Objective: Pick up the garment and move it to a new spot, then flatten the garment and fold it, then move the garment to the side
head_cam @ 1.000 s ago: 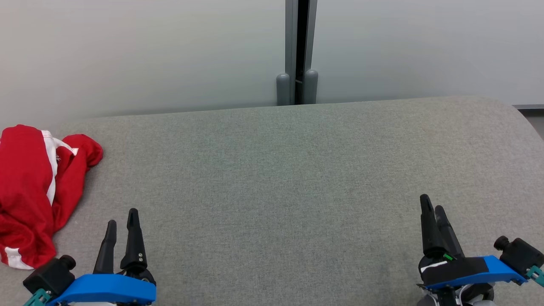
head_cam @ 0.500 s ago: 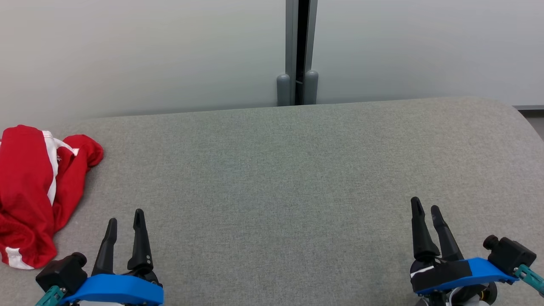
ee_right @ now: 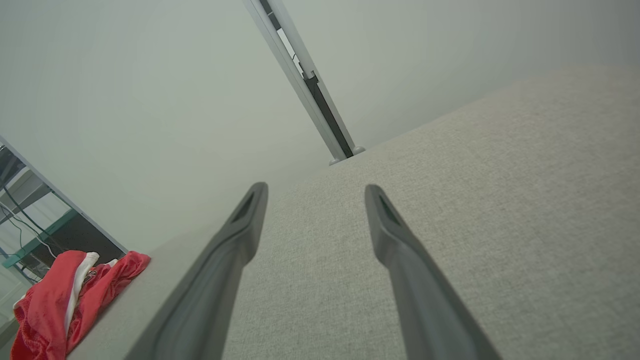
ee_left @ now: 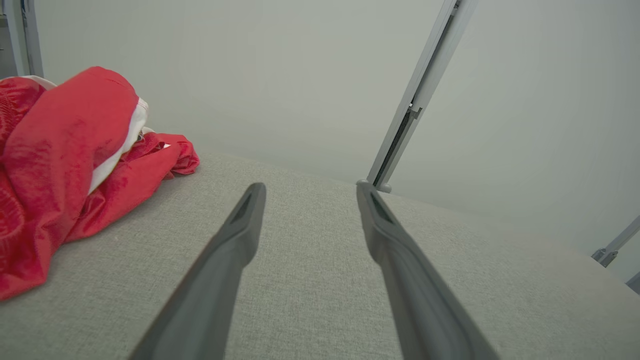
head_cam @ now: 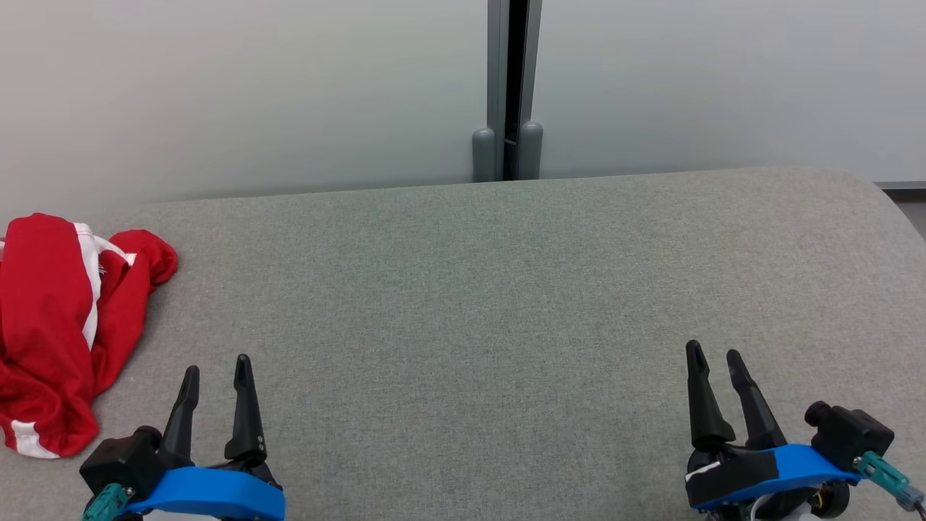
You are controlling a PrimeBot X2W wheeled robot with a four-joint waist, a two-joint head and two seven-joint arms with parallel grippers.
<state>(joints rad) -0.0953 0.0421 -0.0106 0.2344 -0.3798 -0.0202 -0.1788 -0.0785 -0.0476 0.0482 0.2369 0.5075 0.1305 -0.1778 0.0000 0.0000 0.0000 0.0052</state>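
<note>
A red garment (head_cam: 54, 325) with white stripes lies crumpled at the far left of the grey fabric surface (head_cam: 470, 304). The same garment (ee_left: 60, 170) shows at the left of the left wrist view, and small at the lower left of the right wrist view as the garment (ee_right: 65, 300). My left gripper (head_cam: 217, 365) is open at the lower left, just right of the garment and apart from it, nothing between its fingers. At the lower right my right gripper (head_cam: 716, 351) is open and empty, far from the cloth.
A pale partition wall stands behind the surface, with a dark grey post (head_cam: 510, 87) at its middle. The surface's right end curves off at the far right (head_cam: 893, 202). Shelving with cables shows beyond the garment (ee_right: 25, 225).
Both grippers have turned a little; the left one shifted slightly right and the right one slightly left. Both stay open. The garment has not moved.
</note>
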